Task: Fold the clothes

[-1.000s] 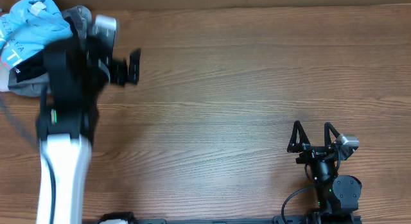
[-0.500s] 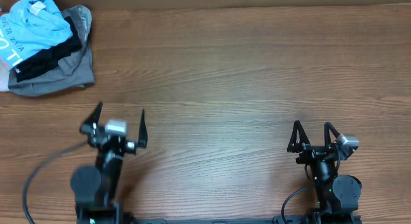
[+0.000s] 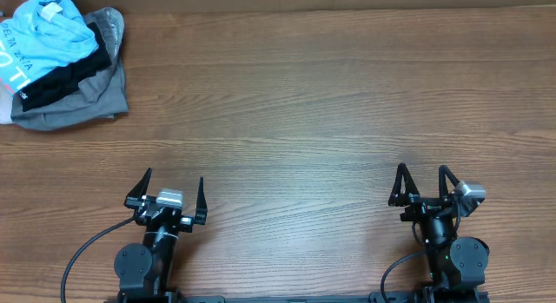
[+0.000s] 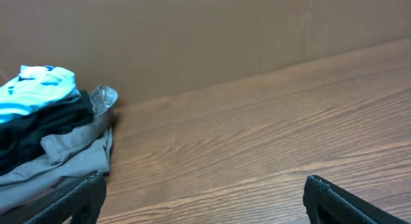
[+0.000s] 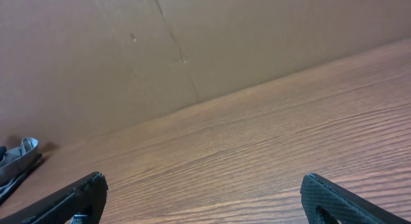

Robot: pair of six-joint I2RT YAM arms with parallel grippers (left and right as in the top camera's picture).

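Note:
The light sky-blue T-shirt (image 3: 48,34) with white lettering lies bunched on top of a pile at the table's far left corner. It also shows in the left wrist view (image 4: 32,95), at the far left. My left gripper (image 3: 171,186) is open and empty near the front edge, left of centre, far from the pile. Its fingertips frame bare wood in the left wrist view (image 4: 202,195). My right gripper (image 3: 423,181) is open and empty near the front edge on the right, also over bare wood in the right wrist view (image 5: 205,198).
Under the T-shirt lie a black garment (image 3: 65,77) and a grey garment (image 3: 87,99), also seen in the left wrist view (image 4: 45,124) (image 4: 70,153). A brown cardboard wall (image 4: 205,38) stands along the table's back edge.
My left arm has pulled back from the clothes pile at the far left to the front edge, with its gripper open and empty. The right arm has not moved.

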